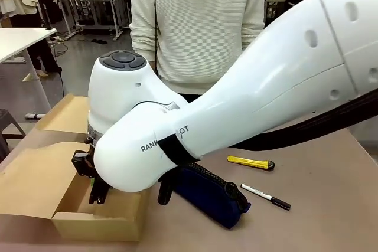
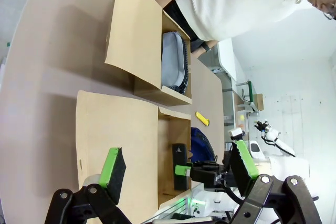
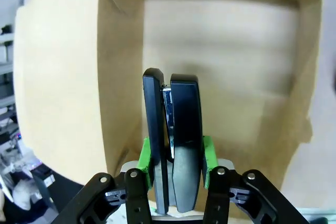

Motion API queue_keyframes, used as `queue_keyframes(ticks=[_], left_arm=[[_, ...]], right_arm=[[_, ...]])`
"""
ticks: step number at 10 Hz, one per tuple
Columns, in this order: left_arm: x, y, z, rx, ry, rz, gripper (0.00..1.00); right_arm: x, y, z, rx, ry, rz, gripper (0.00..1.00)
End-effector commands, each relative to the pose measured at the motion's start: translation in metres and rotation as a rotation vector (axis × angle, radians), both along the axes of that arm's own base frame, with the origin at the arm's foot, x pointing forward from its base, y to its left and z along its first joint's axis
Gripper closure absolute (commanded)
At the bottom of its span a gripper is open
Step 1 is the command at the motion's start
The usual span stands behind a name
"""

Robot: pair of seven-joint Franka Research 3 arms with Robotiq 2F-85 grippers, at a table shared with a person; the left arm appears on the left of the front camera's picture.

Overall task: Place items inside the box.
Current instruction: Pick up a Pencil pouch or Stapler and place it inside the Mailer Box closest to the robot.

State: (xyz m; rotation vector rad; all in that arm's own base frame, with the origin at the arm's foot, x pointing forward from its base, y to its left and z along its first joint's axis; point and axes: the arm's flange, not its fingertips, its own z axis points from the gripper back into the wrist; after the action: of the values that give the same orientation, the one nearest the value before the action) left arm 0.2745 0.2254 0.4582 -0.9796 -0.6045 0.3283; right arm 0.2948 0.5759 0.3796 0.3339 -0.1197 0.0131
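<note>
R gripper clamps black stapler btwn green pads, jaws part closed on it, down in the box (flap lid open). L gripper hangs above, jaws wide, empty. Navy pouch lies on table just beside box; yellow knife, marker farther right
</note>
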Motion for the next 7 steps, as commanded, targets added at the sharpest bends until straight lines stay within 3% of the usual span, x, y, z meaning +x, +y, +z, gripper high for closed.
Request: queue_keyframes(ticks=[1,7], left_arm=[[0.001,-0.001,-0.001,-0.003,-0.026,-0.005,0.00],[0.001,-0.001,-0.001,-0.003,-0.026,-0.005,0.00]], right_arm=[[0.009,0.025,-0.014,-0.021,0.008,-0.057,0.58],[0.024,0.035,-0.040,-0.063,0.014,-0.072,0.58]])
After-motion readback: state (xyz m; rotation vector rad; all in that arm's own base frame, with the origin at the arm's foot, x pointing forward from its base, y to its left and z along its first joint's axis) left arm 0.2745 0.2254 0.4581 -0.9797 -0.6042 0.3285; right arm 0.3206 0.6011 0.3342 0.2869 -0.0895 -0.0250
